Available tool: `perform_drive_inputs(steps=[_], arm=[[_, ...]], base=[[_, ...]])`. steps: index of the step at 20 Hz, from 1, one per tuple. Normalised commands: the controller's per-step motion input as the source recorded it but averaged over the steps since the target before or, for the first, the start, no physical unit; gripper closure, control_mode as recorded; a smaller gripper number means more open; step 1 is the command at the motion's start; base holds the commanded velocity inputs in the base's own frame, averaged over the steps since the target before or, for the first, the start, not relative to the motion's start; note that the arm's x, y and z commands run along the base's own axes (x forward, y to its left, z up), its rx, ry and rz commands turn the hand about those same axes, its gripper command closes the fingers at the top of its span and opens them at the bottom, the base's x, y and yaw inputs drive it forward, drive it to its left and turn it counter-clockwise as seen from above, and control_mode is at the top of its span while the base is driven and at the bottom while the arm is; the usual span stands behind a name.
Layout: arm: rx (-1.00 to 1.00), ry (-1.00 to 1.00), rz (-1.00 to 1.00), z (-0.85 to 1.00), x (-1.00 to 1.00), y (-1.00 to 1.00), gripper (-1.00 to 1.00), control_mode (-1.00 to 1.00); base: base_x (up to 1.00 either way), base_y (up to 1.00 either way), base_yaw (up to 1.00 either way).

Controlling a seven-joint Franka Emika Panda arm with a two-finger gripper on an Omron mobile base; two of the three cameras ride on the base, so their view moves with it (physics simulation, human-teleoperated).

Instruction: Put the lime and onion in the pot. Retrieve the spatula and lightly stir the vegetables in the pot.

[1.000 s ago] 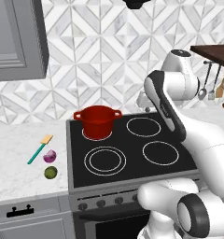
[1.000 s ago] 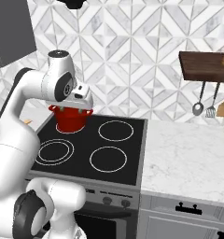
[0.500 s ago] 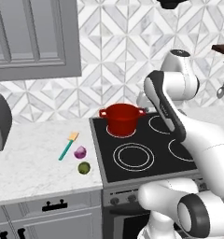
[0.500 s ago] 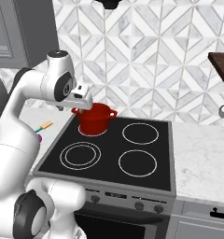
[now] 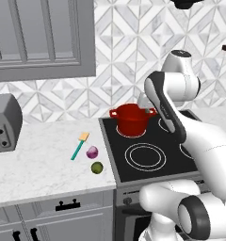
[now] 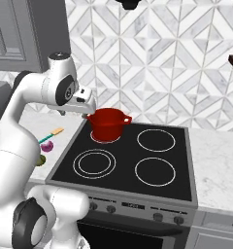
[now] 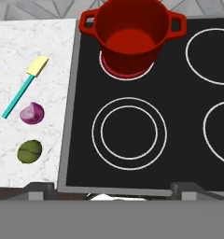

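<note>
My gripper (image 6: 84, 104) hung high over the stove (image 7: 146, 154), its fingers spread wide with nothing between them. Below it, the red pot (image 7: 131, 35) sat empty on the back left burner. On the marble counter (image 7: 20, 51) just left of the stove lay the teal-handled spatula (image 7: 24, 87), the purple onion (image 7: 32, 113) close beside its handle, and the olive-green lime (image 7: 29, 151) a little nearer to me.
</note>
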Motion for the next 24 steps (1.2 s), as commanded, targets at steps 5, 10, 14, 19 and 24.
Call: perform_drive_inputs(steps=[5,10,14,19,24], arm=[[0.00,0.00,0.00,0.00,0.00,0.00,-1.00,1.00],[0.00,0.00,0.00,0.00,0.00,0.00,-1.00,1.00],[0.00,0.00,0.00,0.00,0.00,0.00,-1.00,1.00],[0.00,0.00,0.00,0.00,0.00,0.00,-1.00,1.00],[0.00,0.00,0.00,0.00,0.00,0.00,-1.00,1.00]], base=[[0.03,0.29,0.00],[0.32,0.51,0.00],[0.62,-0.01,0.00],[0.86,-0.07,0.00],[0.38,-0.01,0.02]])
